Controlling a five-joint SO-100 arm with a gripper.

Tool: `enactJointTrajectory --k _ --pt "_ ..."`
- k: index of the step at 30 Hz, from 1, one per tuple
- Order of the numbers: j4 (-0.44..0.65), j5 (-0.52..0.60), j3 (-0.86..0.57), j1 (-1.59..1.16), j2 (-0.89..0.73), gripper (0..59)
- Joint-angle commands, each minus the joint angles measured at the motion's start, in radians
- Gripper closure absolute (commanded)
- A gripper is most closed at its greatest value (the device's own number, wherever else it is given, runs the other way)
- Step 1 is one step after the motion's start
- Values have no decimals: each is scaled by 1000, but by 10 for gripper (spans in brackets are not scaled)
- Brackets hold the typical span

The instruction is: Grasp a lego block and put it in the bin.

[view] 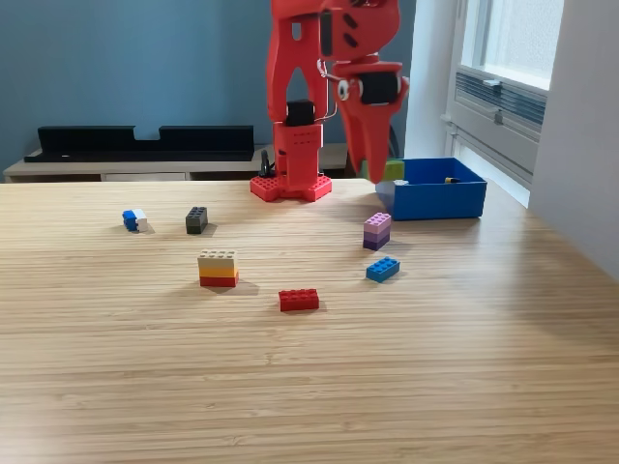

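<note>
My red gripper (380,172) hangs in the air just left of the blue bin (431,198) in the exterior view, shut on a green and yellow lego block (392,171). The block sits above the bin's left wall, well off the table. Small pieces lie inside the bin, mostly hidden by its walls. Loose blocks remain on the wooden table (290,367): a red one (299,299), a blue one (382,269), a purple stack (376,231), a tan, yellow and red stack (219,268), a dark grey one (196,219), and a blue and white one (133,219).
The arm's red base (291,187) stands at the table's far edge, left of the bin. A black shelf (145,142) runs along the blue wall behind. A window and white wall lie on the exterior view's right.
</note>
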Motion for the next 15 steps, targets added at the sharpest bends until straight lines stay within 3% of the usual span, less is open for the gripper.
enactJointTrajectory --k 1,15 --pt "38 66 9 -222 127 586" --pt "58 163 84 -719 124 586"
